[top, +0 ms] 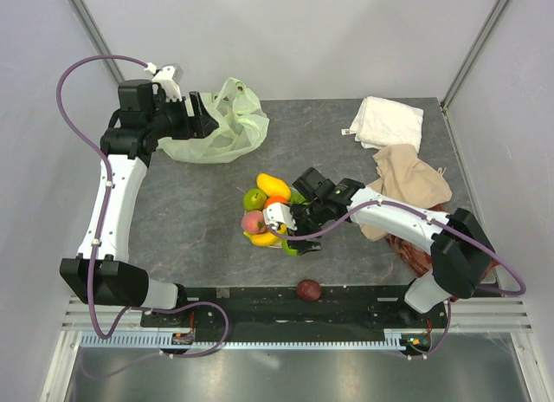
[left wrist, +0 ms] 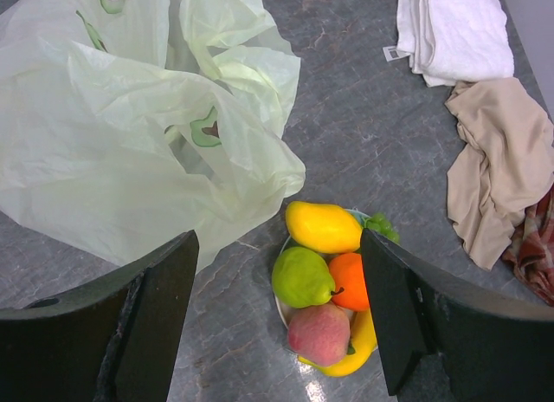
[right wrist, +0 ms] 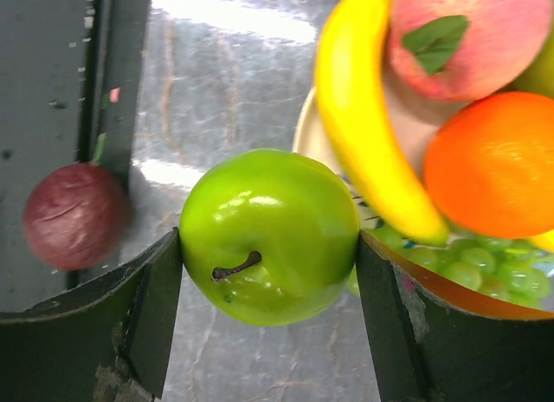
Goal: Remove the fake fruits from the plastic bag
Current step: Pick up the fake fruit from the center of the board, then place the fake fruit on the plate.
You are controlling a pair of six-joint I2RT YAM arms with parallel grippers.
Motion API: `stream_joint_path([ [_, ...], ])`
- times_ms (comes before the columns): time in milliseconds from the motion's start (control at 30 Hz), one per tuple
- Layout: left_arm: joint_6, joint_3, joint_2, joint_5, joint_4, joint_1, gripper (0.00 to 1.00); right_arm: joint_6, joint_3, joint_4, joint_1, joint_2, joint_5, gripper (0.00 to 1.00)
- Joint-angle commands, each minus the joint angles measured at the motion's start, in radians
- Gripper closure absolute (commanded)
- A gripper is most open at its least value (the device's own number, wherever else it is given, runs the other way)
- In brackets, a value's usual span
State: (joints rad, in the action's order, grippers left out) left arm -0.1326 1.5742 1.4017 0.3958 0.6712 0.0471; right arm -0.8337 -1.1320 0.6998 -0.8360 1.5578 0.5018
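**Top view:** the plastic bag [top: 221, 129] lies crumpled at 11 o'clock on the table [top: 346, 133], with the left gripper [top: 201, 116] at its 9 o'clock side. The fake fruits [top: 267, 203] are heaped at the centre. 1 dark purple fruit [top: 309, 289] lies apart, at 5 o'clock from the heap.

**Left wrist view:** the left gripper's jaws gape wide and hold nothing. The bag fills 10 o'clock and the heap sits at 6 o'clock.

**Right wrist view:** the right gripper [right wrist: 268, 246] clasps 1 green apple [right wrist: 270, 233], with both fingers against its sides. The banana [right wrist: 363, 133] is at 2 o'clock.
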Motion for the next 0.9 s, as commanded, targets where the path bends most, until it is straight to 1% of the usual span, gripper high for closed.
stream_joint_path([
  [0,0.019,0.004,-0.012,0.018,-0.022,-0.007,0.17,0.016,-0.037,-0.08,-0.002,0.047,-0.051,0.32],
  [167,0.019,0.001,-0.01,0.02,-0.022,-0.013,0.17,0.01,-0.035,-0.144,-0.002,0.071,-0.092,0.31],
  [400,0.019,-0.006,-0.015,0.023,-0.022,-0.016,0.17,0.004,-0.032,-0.157,0.0,0.087,-0.103,0.27],
  [500,0.019,-0.013,-0.018,0.026,-0.022,-0.018,0.17,0.005,-0.023,-0.157,0.0,0.088,-0.108,0.22],
  [600,0.019,-0.014,-0.021,0.029,-0.021,-0.02,0.17,0.008,-0.012,-0.158,0.0,0.087,-0.112,0.15],
  [633,0.019,-0.014,-0.02,0.032,-0.022,-0.02,0.17,0.008,-0.014,-0.158,0.0,0.085,-0.112,0.02],
  [867,0.018,-0.009,-0.015,0.044,-0.022,-0.021,0.18,0.025,-0.011,-0.157,0.0,0.045,-0.112,0.02],
])
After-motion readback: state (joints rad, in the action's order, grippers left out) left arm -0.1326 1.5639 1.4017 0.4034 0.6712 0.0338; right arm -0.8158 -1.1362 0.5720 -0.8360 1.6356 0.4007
